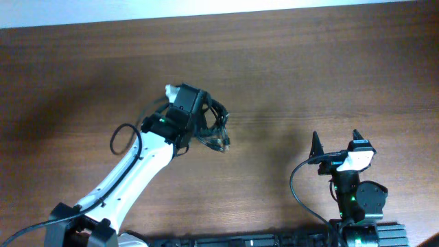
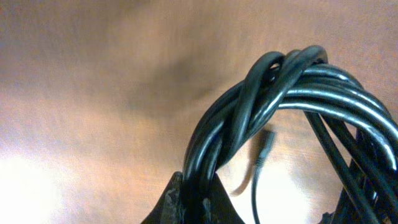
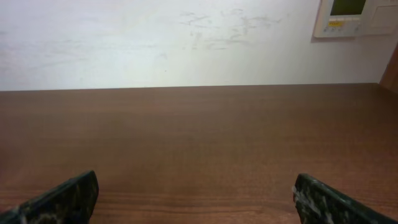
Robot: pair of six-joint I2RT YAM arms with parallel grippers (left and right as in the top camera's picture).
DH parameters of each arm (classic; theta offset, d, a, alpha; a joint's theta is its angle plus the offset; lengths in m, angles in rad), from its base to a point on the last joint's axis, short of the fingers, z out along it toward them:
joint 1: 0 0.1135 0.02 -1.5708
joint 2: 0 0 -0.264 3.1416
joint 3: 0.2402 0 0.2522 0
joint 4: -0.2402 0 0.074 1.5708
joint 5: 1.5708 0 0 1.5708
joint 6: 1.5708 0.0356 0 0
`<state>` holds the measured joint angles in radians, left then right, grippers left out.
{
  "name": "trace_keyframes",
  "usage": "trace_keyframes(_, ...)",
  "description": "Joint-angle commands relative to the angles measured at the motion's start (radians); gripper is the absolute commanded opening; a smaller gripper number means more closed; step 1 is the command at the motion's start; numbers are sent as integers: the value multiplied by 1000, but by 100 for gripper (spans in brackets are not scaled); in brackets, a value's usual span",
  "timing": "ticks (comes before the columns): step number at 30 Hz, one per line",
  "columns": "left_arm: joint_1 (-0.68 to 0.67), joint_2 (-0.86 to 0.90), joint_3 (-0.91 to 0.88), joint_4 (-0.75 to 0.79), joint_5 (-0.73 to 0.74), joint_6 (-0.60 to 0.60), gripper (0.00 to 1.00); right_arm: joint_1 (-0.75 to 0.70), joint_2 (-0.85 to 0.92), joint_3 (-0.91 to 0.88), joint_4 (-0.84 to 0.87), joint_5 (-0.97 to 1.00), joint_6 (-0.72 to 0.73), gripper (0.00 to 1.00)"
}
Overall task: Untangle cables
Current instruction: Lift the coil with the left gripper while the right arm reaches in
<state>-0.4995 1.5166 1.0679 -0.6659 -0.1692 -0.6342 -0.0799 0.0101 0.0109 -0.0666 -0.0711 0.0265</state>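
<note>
Above mid-counter [image 1: 288,62], my L tool [image 1: 204,122] is clamped on the cables [image 1: 221,130]: one twisted bundle, apparently lifted clear, with a plug [image 2: 266,144] dangling loose. R tool [image 1: 336,142] sits spread wide and empty, well apart. Best move, I reckon: bring R in, take that plug end, draw slowly w/o tightening the twist.

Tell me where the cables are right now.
In the overhead view the cables are bunched in the left end effector, just left of table centre, well away from the open right end effector at the lower right.
</note>
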Motion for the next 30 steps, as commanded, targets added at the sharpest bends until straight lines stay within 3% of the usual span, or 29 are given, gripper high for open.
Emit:
trace_keyframes(1,2,-4,0,-115,121,-410,0,-6,-7,-5,-5,5,4,99)
trace_keyframes(3,2,-4,-41,-114,117,-487,0,-6,-7,-5,-5,5,4,99)
trace_keyframes(5,3,-4,-42,-108,101,-461,0,-6,-7,-5,-5,5,4,99)
trace_keyframes(7,4,-5,-41,-64,94,-216,0,-6,-7,-5,-5,5,4,99)
trace_keyframes(8,6,-6,-39,-18,94,114,0,-6,-7,-5,-5,5,4,99)
trace_keyframes(13,5,-6,-39,-8,95,753,0,-6,-7,-5,-5,5,4,99)
trace_keyframes(14,5,-6,-39,-3,93,797,0,-6,-7,-5,-5,4,4,98)
trace_keyframes(19,5,-14,-35,35,94,674,0,-6,-7,-5,-5,5,4,99)
trace_keyframes(22,5,-44,-18,38,94,463,0,-6,-7,-5,-1,3,4,99)
trace_keyframes(24,5,-75,-18,45,94,400,0,-6,-7,-5,-5,-32,34,99)
trace_keyframes(28,5,-172,-18,109,94,384,0,-6,-5,-5,22,-386,667,99)
trace_keyframes(30,5,-196,-18,123,94,384,0,-6,-5,-5,31,-424,745,99)
